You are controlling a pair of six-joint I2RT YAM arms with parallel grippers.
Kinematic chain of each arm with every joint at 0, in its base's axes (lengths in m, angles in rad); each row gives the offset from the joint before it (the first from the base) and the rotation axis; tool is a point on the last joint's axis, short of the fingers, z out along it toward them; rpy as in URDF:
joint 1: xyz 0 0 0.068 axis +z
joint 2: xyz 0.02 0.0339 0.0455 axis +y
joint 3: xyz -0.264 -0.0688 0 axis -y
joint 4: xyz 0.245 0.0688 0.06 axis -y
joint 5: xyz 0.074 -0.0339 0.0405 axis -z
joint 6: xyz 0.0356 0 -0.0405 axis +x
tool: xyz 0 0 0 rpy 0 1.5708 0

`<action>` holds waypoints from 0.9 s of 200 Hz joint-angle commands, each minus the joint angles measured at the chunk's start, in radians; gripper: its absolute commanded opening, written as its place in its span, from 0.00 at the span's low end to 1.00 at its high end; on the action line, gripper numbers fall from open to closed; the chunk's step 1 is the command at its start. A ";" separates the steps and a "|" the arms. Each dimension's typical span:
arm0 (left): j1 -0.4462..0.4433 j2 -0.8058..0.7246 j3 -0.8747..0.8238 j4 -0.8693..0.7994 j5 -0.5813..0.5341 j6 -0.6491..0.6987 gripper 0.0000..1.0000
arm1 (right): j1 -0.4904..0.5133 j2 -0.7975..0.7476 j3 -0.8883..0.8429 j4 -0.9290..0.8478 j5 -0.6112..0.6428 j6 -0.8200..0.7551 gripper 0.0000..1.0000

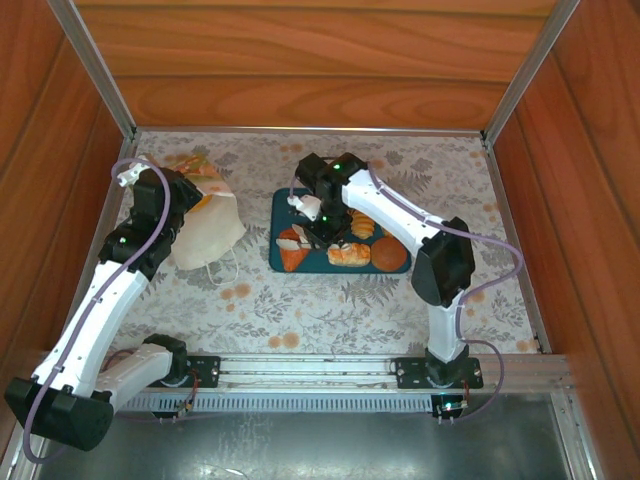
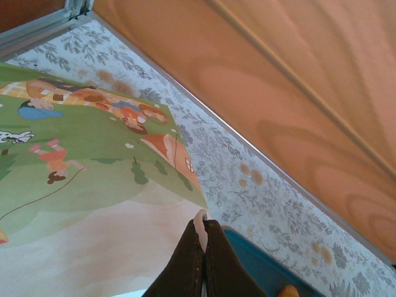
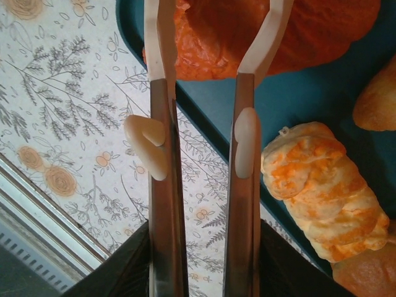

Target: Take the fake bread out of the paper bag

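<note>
The paper bag (image 1: 205,240) lies at the back left, white with a green printed panel (image 2: 93,161) and cord handles (image 1: 225,270) toward the near side. My left gripper (image 1: 203,200) (image 2: 203,226) is shut, holding nothing, above the bag. Fake bread sits on a teal tray (image 1: 280,205): a croissant (image 1: 293,257), a striped roll (image 1: 348,255) (image 3: 322,185), a round bun (image 1: 389,254) and another piece (image 1: 362,225). My right gripper (image 1: 308,225) (image 3: 213,12) hangs over the tray's left part. Its long fingers (image 3: 162,93) stand apart above an orange wedge (image 3: 297,31), and the tips run out of frame.
Wooden walls (image 1: 320,70) close in the back and both sides of the floral-patterned table (image 1: 300,310). A metal rail (image 1: 310,370) with both arm bases runs along the near edge. The tray's near edge passes under the right fingers.
</note>
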 commanded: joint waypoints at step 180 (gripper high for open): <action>0.029 -0.019 -0.046 -0.002 -0.018 0.028 0.00 | 0.032 -0.207 -0.206 0.327 -0.073 0.901 0.22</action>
